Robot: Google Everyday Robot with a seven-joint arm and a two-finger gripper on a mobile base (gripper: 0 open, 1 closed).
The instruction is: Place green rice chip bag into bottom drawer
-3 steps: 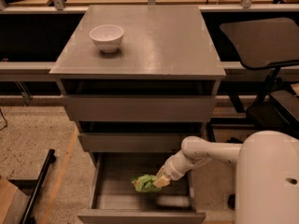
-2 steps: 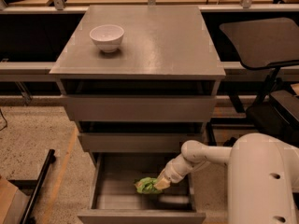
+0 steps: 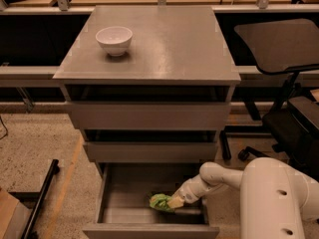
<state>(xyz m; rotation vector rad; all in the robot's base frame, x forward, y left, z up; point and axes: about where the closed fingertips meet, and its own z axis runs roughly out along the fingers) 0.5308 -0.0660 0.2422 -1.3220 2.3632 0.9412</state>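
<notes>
Pale two-finger gripper point(image 3: 173, 202) on the white arm point(image 3: 219, 176) reaches low into the open, wide dull-grey metal bottom drawer point(image 3: 124, 205), releasing the small crinkly green rice chip bag point(image 3: 159, 201) at the tray's right front. Above are two grey flat-fronted drawers point(image 3: 149, 116); farther back, a white bowl point(image 3: 114, 39) sits on the cabinet top point(image 3: 169, 44).
</notes>
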